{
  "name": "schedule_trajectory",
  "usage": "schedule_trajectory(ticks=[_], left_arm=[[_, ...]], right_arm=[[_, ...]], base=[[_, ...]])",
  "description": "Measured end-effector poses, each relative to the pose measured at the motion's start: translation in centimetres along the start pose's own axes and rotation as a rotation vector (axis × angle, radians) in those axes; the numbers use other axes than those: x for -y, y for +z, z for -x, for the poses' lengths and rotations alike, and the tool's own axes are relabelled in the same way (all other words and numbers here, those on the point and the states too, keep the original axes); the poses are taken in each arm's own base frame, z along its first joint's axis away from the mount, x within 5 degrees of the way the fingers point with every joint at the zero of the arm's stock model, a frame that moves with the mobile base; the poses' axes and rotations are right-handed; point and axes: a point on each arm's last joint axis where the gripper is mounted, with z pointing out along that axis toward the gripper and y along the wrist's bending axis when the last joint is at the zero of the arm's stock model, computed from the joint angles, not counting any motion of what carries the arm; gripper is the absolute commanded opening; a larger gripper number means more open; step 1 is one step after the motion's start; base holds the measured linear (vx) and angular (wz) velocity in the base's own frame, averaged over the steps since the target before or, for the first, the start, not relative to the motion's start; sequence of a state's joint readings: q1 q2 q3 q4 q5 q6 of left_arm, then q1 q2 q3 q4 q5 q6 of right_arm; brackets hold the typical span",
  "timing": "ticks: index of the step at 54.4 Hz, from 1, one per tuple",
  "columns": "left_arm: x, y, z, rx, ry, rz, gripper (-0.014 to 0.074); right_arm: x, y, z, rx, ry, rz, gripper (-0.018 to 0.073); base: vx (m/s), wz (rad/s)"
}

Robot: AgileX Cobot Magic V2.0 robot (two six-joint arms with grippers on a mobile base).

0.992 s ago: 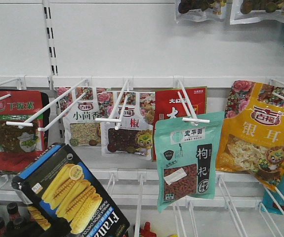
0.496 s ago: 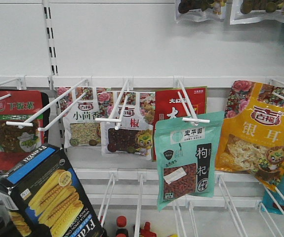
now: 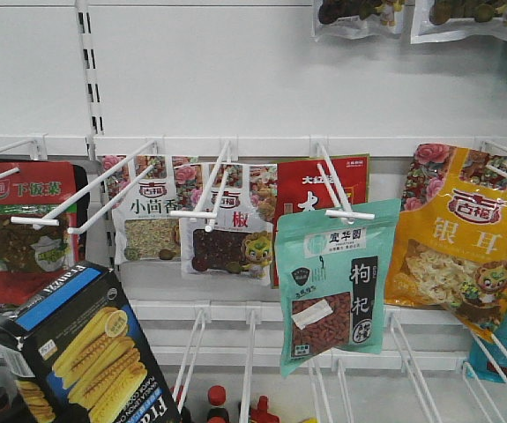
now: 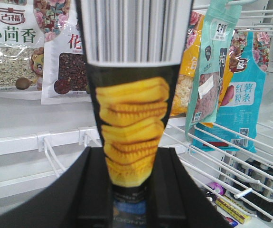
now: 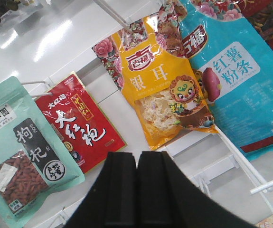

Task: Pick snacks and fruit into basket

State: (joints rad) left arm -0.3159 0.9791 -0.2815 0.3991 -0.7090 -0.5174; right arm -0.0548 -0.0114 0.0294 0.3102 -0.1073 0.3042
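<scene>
Front view shows the corn carton tilted at lower left, with only the left claw's dark tip visible there. Only the left wrist view shows the left claw pinching the carton's sides. The right claw is fully closed on nothing, with the teal pouch hanging beside it.

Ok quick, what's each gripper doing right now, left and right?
Left gripper: shut on the corn carton.
Right gripper: shut, holding nothing.
</scene>
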Motion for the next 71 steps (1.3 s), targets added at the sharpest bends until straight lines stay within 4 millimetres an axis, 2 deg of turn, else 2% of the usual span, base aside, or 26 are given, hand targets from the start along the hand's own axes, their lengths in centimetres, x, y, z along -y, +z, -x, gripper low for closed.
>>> schedule_trajectory(ticks=[14,25,35,41,50,55,63,71], left_arm=[[0.0,0.0,0.0,0.0,0.0,0.0,0.0],[0.0,0.0,0.0,0.0,0.0,0.0,0.0],[0.0,0.0,0.0,0.0,0.0,0.0,0.0],[0.0,0.0,0.0,0.0,0.0,0.0,0.0],[0.0,0.0,0.0,0.0,0.0,0.0,0.0],[0.0,0.0,0.0,-0.001,0.0,0.0,0.0],[0.0,0.0,0.0,-0.001,0.0,0.0,0.0],[0.0,0.0,0.0,-0.001,0.0,0.0,0.0]], right_arm=[[-0.3,-0.1,1.0,0.111,-0.012,0.038,-0.0008],[-1.1,0.2,1.9,0.213,-0.17,0.099,-0.0006],[-1.5,1.4,1.2,0.122,-0.323,0.114,0.0013],[-2.3,2.7,1.9,0.091,-0.373,0.131,0.0051],[-3.8,5.1,3.3,0.116,-0.391,0.174,0.0188],[-4.1,6.2,3.4,0.112,-0.404,0.195,0.0309],[-3.8,7.8,2.5,0.056,-0.412,0.193,0.0508],[-3.5,9.1,1.5,-0.011,-0.429,0.199,0.0604]], base=[[0.0,0.0],[0.0,0.0],[0.0,0.0],[0.0,0.0],[0.0,0.0],[0.0,0.0],[0.0,0.0],[0.0,0.0]])
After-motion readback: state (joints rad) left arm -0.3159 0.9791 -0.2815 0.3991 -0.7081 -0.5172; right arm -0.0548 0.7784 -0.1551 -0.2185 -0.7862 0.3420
